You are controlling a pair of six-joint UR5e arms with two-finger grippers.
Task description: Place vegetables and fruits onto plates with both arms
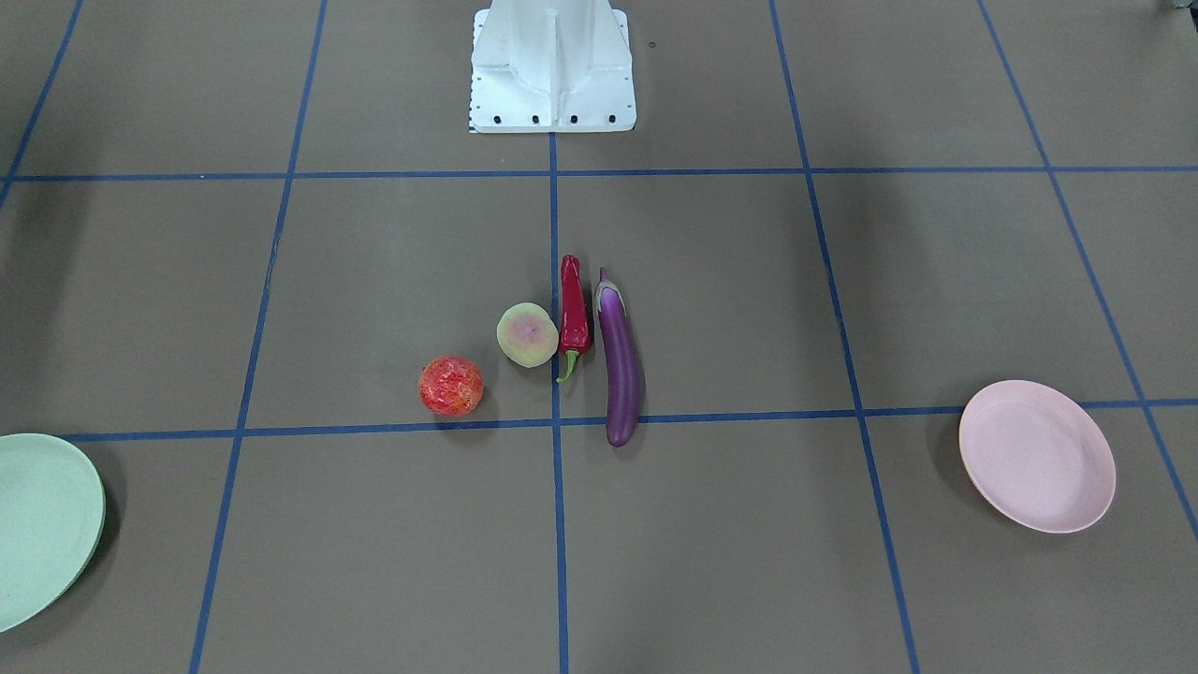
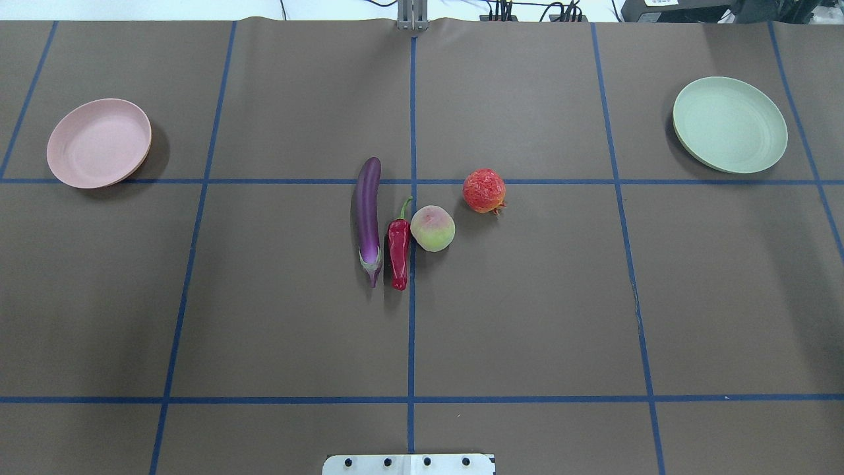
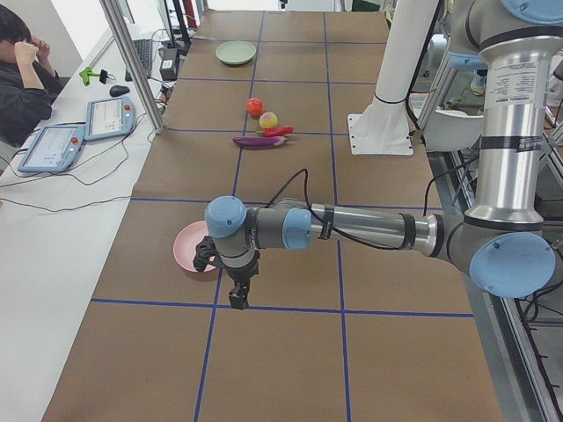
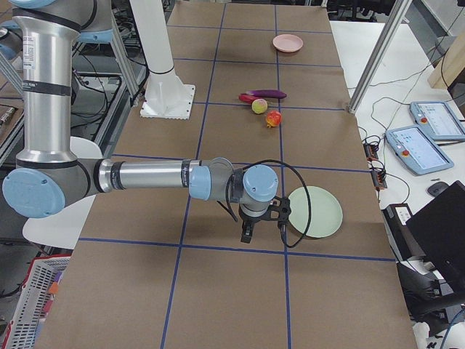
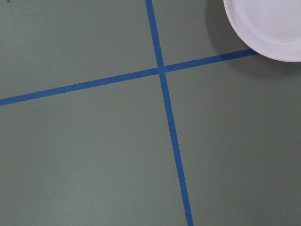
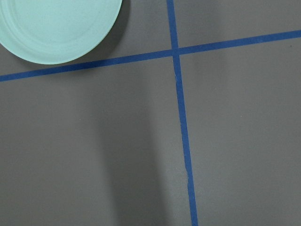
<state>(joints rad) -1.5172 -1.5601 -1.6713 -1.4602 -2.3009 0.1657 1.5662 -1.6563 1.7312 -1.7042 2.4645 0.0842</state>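
Eggplant (image 2: 368, 211), chili pepper (image 2: 398, 247), yellow-green fruit (image 2: 432, 228) and red-orange fruit (image 2: 484, 190) lie in a loose row at the middle of the tabletop (image 2: 527, 316), none of them on a plate. The eggplant and the chili lie side by side, lengthwise toward me and almost touching. The yellow-green fruit sits right against the chili's stem end. The red-orange fruit sits a little apart, further from me and toward my right.

My left hand (image 3: 237, 297) points down above the tabletop, just beside the pink plate (image 2: 99, 143) at my far left and well apart from the produce. My right hand (image 4: 248, 234) hangs the same way next to the mint green plate (image 2: 730, 125) at my far right, equally far from the fruit. Each wrist view catches only a plate's edge and the crossing blue tape lines (image 5: 162, 70). Both hands are open.
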